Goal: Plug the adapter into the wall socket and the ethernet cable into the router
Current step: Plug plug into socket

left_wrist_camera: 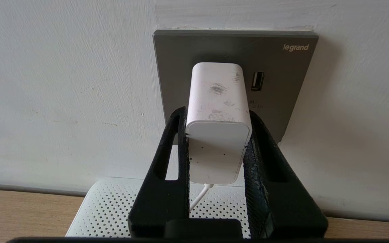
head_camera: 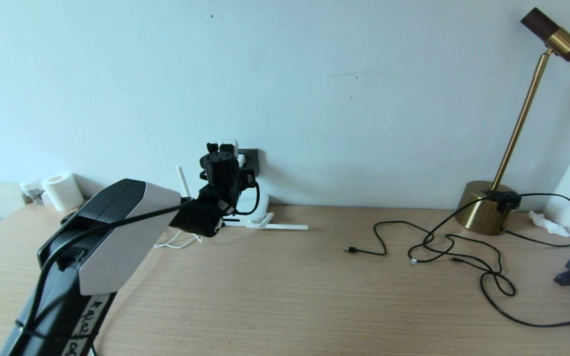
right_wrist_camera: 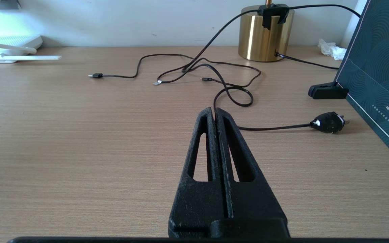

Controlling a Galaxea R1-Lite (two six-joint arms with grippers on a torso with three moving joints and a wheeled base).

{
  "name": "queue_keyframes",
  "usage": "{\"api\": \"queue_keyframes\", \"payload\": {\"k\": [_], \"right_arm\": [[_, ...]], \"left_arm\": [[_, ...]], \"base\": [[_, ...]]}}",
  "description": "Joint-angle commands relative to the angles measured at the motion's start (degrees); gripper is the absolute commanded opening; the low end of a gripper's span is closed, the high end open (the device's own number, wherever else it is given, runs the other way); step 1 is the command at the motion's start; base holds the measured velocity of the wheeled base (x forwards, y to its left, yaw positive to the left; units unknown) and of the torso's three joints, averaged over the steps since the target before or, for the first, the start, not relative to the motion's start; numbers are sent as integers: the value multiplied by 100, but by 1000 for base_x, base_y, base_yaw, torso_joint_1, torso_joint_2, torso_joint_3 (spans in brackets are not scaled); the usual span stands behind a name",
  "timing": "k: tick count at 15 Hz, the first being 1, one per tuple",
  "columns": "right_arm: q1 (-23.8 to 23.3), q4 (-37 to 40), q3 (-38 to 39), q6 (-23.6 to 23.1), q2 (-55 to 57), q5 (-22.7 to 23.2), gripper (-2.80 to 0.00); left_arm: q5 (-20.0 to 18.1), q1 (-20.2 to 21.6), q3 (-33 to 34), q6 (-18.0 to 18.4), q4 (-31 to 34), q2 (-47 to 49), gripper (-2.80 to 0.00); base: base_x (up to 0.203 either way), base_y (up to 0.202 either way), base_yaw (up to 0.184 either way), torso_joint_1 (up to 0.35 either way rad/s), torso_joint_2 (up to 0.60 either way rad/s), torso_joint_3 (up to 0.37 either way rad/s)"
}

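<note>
My left gripper [left_wrist_camera: 218, 113] is shut on the white adapter [left_wrist_camera: 218, 135], one finger on each side. The adapter's far end is against the dark grey wall socket [left_wrist_camera: 282, 74]. Its thin white cord [left_wrist_camera: 198, 199] drops toward the white router [left_wrist_camera: 113, 202] just below. In the head view the left gripper [head_camera: 223, 158] is up at the socket [head_camera: 251, 157] and hides most of the router [head_camera: 263, 202], whose antenna [head_camera: 285, 227] lies on the table. My right gripper [right_wrist_camera: 214, 109] is shut and empty, low over the table. I cannot pick out the ethernet cable.
Thin black cables [head_camera: 443, 247] with small connectors sprawl across the right of the wooden table, near a brass lamp base [head_camera: 485, 212]. A black mains plug [right_wrist_camera: 329, 122] and a dark box [right_wrist_camera: 377, 77] sit at the right edge. A paper roll [head_camera: 62, 190] stands far left.
</note>
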Motion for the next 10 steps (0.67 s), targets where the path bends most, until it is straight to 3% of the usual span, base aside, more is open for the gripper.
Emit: {"api": "queue_keyframes", "payload": {"k": [1, 10], "right_arm": [[2, -2, 62, 1, 0, 0, -280], [2, -2, 62, 1, 0, 0, -280]], "left_arm": [[10, 1, -8, 1, -36, -2, -280], [-69, 28, -34, 6, 20, -57, -280]], "base": [[0, 0, 0, 0, 0, 0], [0, 0, 0, 0, 0, 0]]}}
